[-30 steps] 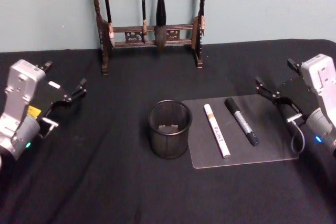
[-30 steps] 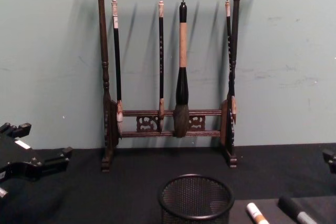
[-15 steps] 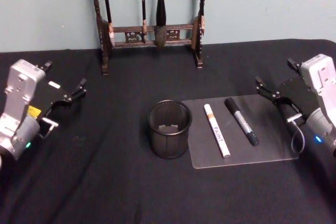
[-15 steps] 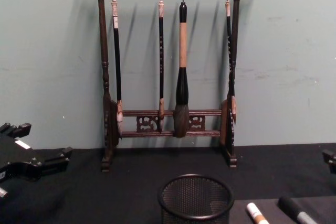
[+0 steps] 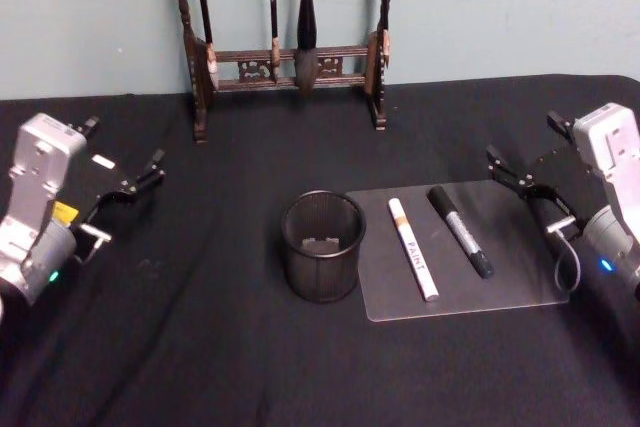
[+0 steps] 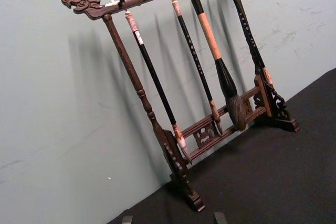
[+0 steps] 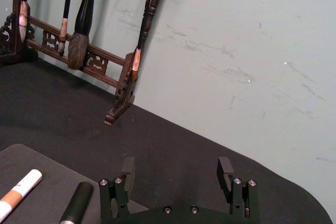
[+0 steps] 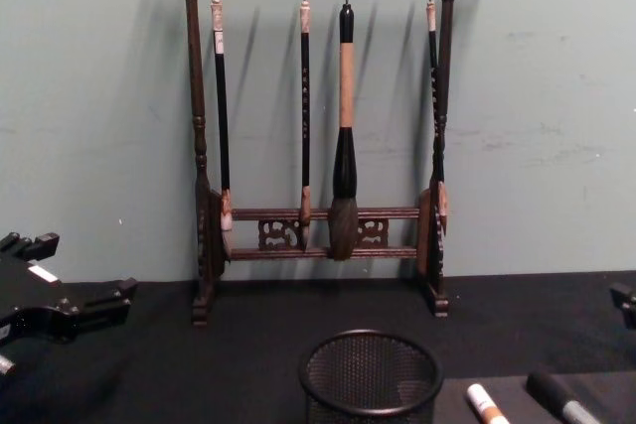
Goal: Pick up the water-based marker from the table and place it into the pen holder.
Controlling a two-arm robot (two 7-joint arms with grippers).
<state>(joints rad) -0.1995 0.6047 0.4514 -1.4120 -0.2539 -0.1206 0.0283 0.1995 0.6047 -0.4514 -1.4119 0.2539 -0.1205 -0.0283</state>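
Nearest me, the grey mat [image 5: 520, 272] lies on the black table [image 5: 180, 347]. Two markers rest on it side by side but apart: a white marker [image 5: 412, 248] printed PAINT, and a black marker [image 5: 460, 231] to its right. Nothing I can read says which is water-based, so I'd want that settled first. Either should be light, stiff and smooth-barrelled, and likely to roll. I'd pinch it across mid-barrel, away from the cap. The pen holder [image 5: 322, 265] stands just left of the mat; a pale shape at its bottom is too dim to name. The right gripper [image 5: 525, 139] hovers by the mat's far right corner, and the left gripper [image 5: 122, 145] is well off to the left. Both gape wide with nothing in them. At the back stands the brush rack [image 5: 290, 53]. In the chest view, the markers are cut off to their tips.
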